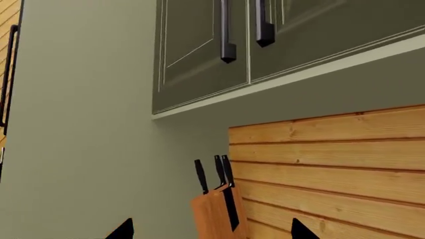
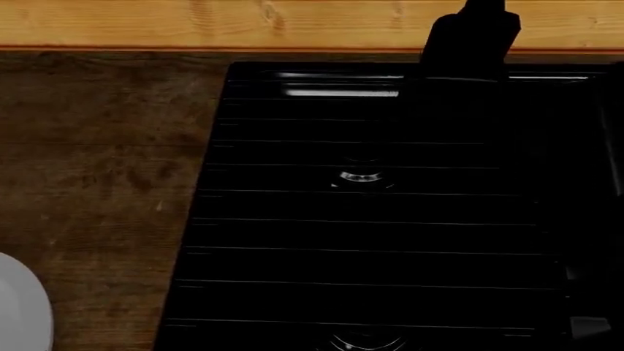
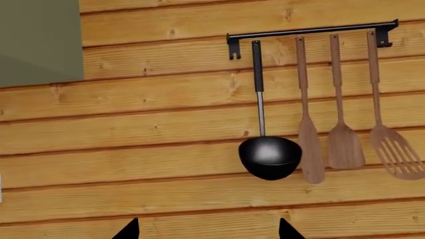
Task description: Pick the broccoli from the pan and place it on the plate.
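Observation:
The white plate [image 2: 22, 311] shows only as a rim sliver at the left edge of the head view, on the wooden counter. The broccoli and the pan are out of view. My left gripper [image 1: 211, 234] is open and empty; only its two black fingertips show, pointing at the wall and a knife block. My right gripper [image 3: 207, 233] is open and empty; its fingertips point at the wooden wall. Only the right gripper shows in the head view.
A black stove top [image 2: 370, 219] with grates and burners fills much of the head view, set in a brown wooden counter [image 2: 98, 168]. A knife block [image 1: 218, 206] stands under green cabinets [image 1: 265, 45]. A ladle [image 3: 269, 155] and wooden spatulas [image 3: 345, 144] hang on a rail.

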Controlling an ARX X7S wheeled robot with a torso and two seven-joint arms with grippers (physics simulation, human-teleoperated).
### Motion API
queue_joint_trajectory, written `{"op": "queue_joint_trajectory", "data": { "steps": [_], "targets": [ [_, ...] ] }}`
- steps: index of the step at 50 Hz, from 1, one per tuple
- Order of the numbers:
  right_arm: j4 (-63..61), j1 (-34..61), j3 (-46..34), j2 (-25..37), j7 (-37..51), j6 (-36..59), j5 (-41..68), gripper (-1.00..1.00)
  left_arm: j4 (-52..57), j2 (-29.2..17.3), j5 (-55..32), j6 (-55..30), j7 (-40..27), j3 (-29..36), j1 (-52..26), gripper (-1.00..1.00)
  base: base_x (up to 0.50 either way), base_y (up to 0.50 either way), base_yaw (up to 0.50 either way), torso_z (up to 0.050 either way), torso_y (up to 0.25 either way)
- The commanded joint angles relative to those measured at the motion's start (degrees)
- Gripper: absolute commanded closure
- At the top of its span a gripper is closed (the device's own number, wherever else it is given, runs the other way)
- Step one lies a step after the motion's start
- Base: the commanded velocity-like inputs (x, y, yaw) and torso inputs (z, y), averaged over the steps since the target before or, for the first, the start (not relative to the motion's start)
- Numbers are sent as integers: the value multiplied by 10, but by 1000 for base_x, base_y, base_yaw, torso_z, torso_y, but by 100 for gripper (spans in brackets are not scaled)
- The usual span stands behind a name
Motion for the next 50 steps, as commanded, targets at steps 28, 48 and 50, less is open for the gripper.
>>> {"op": "queue_joint_trajectory", "data": {
  "steps": [28, 48, 50],
  "targets": [
    [238, 108, -70, 161, 240, 74, 218, -100, 41, 48, 82, -21, 91, 7, -11, -100, 0, 0, 0, 0, 0],
    [321, 116, -97, 162, 228, 73, 182, -100, 49, 71, 110, -33, 122, 30, -35, -100, 0, 0, 0, 0, 0],
    [327, 115, -100, 158, 220, 71, 174, -100, 52, 71, 114, -32, 123, 36, -38, -100, 0, 0, 0, 0, 0]
  ]
}}
